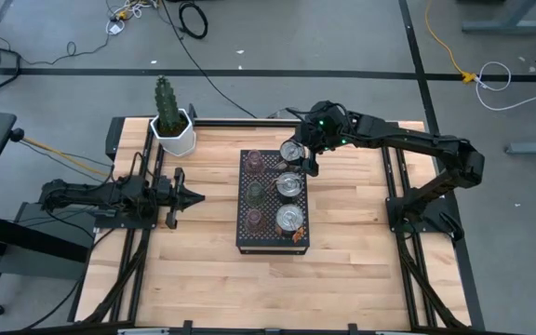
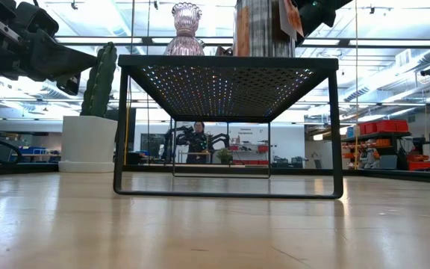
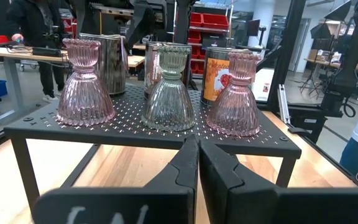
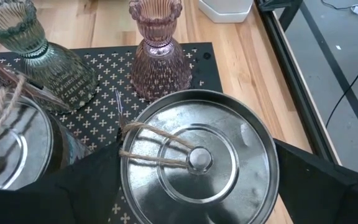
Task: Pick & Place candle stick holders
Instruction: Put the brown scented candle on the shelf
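Here the right gripper (image 1: 298,154) reaches over the far end of the black perforated rack (image 1: 273,234) in the middle of the bench (image 1: 212,279), its fingers spread wide on either side of a silvery round holder (image 4: 199,158) with twine across its lid; whether the fingers actually touch it cannot be told. That holder is the farthest of a row of three silvery ones on the rack's right side, the next (image 1: 289,184) and the nearest (image 1: 290,219) standing in front of it in line. On the rack's left side stand the ribbed glass candle stick holders: a pink one (image 3: 84,84), a green one (image 3: 169,89) and another pink one (image 3: 235,95). The left gripper (image 1: 194,195) hovers just left of the rack, fingers pressed together and empty. A white pot with a cactus (image 1: 171,123) sits at the bench's far left corner.
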`<state>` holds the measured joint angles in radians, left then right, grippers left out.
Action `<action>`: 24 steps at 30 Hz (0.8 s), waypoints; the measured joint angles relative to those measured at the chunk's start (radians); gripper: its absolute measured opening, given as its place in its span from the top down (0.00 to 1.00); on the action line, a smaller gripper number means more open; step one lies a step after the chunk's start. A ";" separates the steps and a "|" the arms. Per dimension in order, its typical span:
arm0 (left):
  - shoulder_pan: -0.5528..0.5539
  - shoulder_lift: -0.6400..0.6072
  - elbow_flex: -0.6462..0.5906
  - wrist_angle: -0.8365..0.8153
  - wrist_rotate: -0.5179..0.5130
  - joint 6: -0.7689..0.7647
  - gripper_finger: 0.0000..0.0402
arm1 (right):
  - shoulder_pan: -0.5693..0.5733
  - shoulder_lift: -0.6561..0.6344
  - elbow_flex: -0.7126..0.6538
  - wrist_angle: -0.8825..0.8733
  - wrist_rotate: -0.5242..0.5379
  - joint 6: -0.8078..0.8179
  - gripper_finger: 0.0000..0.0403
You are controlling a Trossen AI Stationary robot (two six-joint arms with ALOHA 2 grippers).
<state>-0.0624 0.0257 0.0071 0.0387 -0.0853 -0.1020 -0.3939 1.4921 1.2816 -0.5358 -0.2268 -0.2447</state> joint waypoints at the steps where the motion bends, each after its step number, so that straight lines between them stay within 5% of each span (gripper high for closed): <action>1: 0.000 0.000 0.000 0.000 0.000 0.000 0.95 | 0.000 0.000 0.000 -0.001 0.000 0.000 0.09; 24: 0.000 0.000 0.000 0.000 0.000 0.000 0.95 | 0.000 -0.002 0.001 0.028 -0.001 -0.003 0.03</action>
<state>-0.0622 0.0257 0.0067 0.0391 -0.0853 -0.1020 -0.3939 1.4906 1.2823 -0.5076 -0.2279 -0.2481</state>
